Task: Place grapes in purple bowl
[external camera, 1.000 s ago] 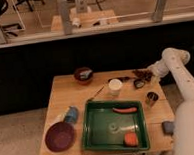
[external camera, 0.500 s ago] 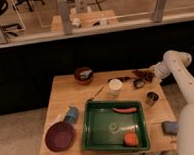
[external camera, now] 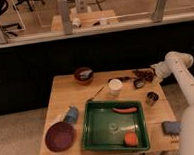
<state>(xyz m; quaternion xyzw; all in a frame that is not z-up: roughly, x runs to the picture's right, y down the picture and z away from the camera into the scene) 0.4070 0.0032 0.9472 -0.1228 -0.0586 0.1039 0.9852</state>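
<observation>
The grapes [external camera: 142, 74], a small dark reddish cluster, lie on the wooden table [external camera: 74, 96] near its back right corner. My gripper [external camera: 151, 77] hangs at the end of the white arm [external camera: 180, 73], right beside the grapes on their right, open and holding nothing. The purple bowl [external camera: 60, 136], wide and shallow, sits at the table's front left corner, far from the gripper.
A green tray [external camera: 97, 134] in the front middle holds a long orange-red piece [external camera: 124, 110] and an orange lump [external camera: 130, 138]. Around it are a white cup [external camera: 114, 86], a black looped object [external camera: 136, 82], a small reddish-brown bowl [external camera: 84, 74], a dark cup [external camera: 151, 97], a blue item [external camera: 70, 114] and a blue sponge [external camera: 170, 127].
The arm has shifted slightly beside the grapes at the back right corner. Nothing on the table has moved.
</observation>
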